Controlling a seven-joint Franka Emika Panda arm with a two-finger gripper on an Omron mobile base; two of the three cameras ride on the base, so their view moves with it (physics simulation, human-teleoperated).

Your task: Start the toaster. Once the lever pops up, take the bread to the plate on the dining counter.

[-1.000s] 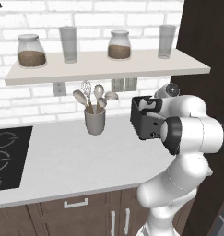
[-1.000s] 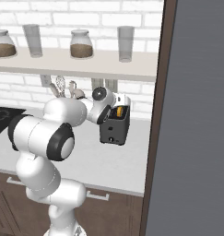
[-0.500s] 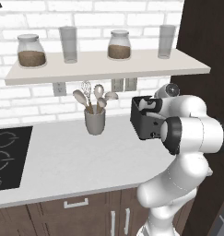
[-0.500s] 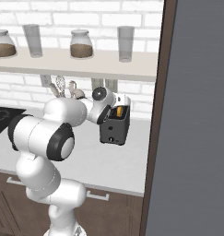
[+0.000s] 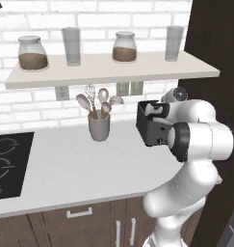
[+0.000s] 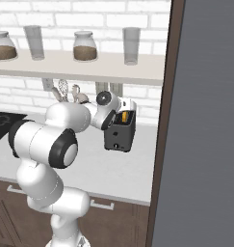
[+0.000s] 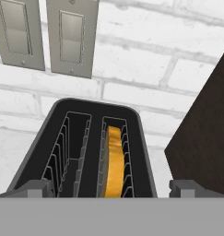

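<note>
The end effector point(image 7: 106, 186) is hovering just above the toaster point(image 7: 97, 152), its tips standing wide at the bottom corners of the hand view, spread to either side of the black body and pinching nothing. The main risk is judged to be a push that misses the lever: no lever is showing in the hand view, so a descent from here could be landing a tip on the toaster's rim or in a slot, shoving the light box along the bench point(image 5: 75, 169) instead of starting it. A tip could also be snagging the wire guides lining the slots. Reaching for the bread point(image 7: 114, 161) before the lever pops up would be another fault, since the slice is sitting deep and would be hard to pinch. The toaster is sitting right of centre in the left base view, near the dark panel and partly hidden by the arm; it is a small black box with two slots. The bread is standing upright in the right-hand slot in the hand view, golden-tan, the other slot lying bare.
</note>
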